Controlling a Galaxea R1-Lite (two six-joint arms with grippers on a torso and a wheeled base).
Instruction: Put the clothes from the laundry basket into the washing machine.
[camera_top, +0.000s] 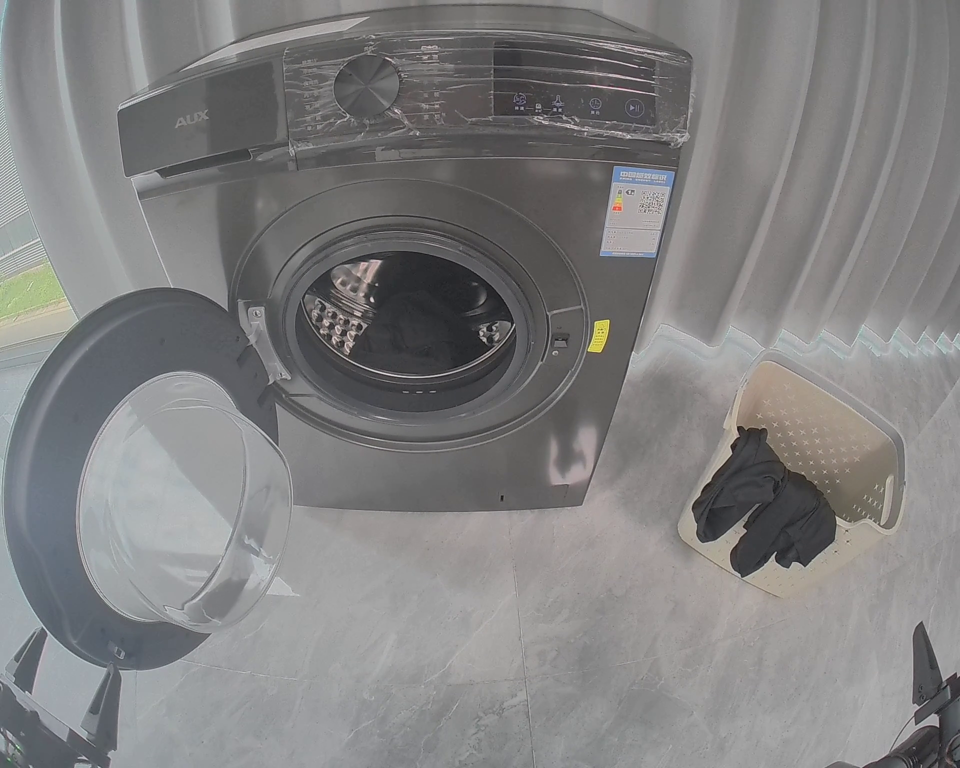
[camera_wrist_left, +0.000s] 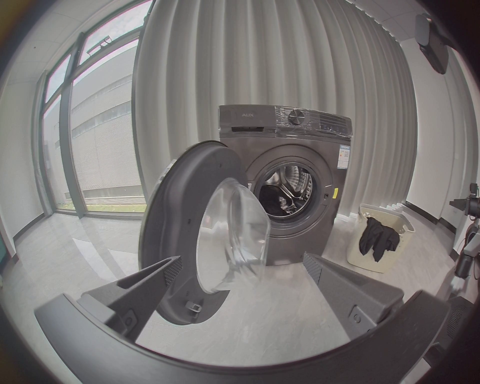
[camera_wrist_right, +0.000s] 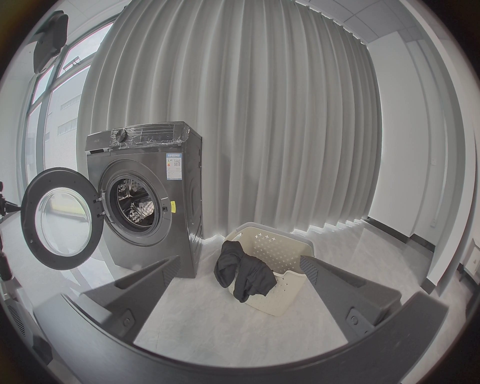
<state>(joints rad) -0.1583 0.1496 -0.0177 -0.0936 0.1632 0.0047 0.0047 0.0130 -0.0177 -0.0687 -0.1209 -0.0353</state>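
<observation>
- Black cloth, a crumpled dark garment (camera_top: 765, 500), is lying in the cream perforated plastic laundry basket (camera_top: 845, 450), spilling over the rim nearest the robot and hanging down the outer wall
- That basket is sitting tilted on the grey tiled floor (camera_top: 560, 640), to the right of the washing machine and just beside the white pleated curtain (camera_top: 820, 170)
- Facing the basket from well apart, the right gripper (camera_wrist_right: 239, 262) is hovering with its fingers spread wide and gripping nothing
- For a clean pick, I judge it is worth aiming at the thick bunched fold on the rim, not the loose hanging tail, and closing deep so the whole piece is lifting together without dragging the light basket along
- Beyond it, the dark grey front-loading washing machine (camera_top: 420, 130) is standing with its round glass-windowed door (camera_top: 130, 480) swung out toward the robot's left, leaving the steel drum mouth (camera_top: 405, 320) unobstructed, with something dark lying inside
- Low beside that door, the left gripper (camera_wrist_left: 241, 257) is waiting, likewise wide apart and empty, so the carry path from the right is looking free
</observation>
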